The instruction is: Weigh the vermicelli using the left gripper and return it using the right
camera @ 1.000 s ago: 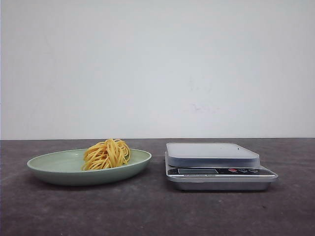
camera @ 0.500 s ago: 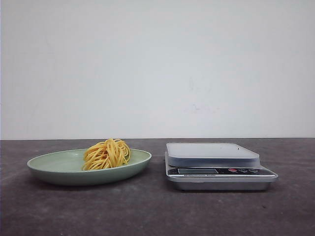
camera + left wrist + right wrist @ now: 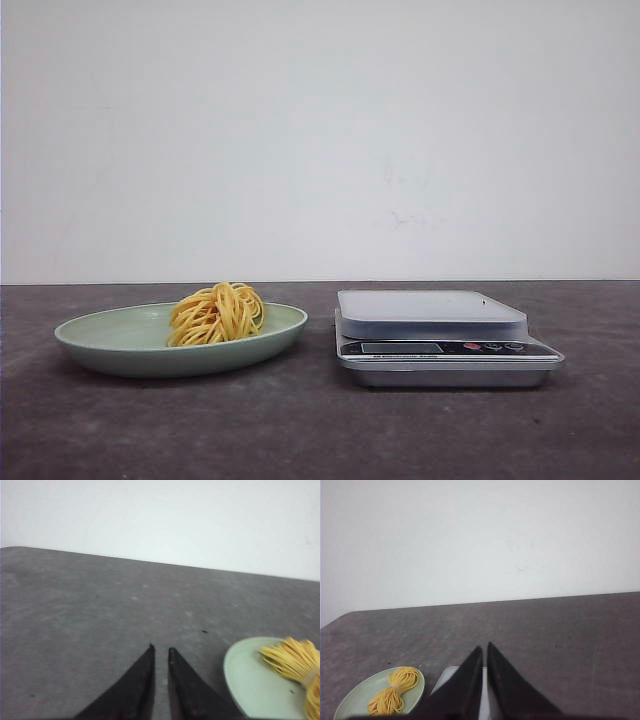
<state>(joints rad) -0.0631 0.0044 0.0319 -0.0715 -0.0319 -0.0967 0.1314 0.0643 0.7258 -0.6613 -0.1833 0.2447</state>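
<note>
A bundle of yellow vermicelli [image 3: 217, 313] lies in a pale green oval plate [image 3: 110, 345] at the table's left. A silver kitchen scale [image 3: 440, 348] with an empty platform stands to the right of the plate. Neither gripper shows in the front view. In the left wrist view my left gripper [image 3: 161, 649] hovers over bare table to the left of the plate [image 3: 250, 685] and the vermicelli [image 3: 295, 662]; its jaws stand a narrow gap apart and empty. In the right wrist view my right gripper [image 3: 485, 646] is shut and empty above the scale [image 3: 484, 700], with the vermicelli [image 3: 392, 692] off to the left.
The dark grey table [image 3: 300, 430] runs back to a plain white wall [image 3: 320, 140]. The table's far left corner shows in the left wrist view [image 3: 20, 552].
</note>
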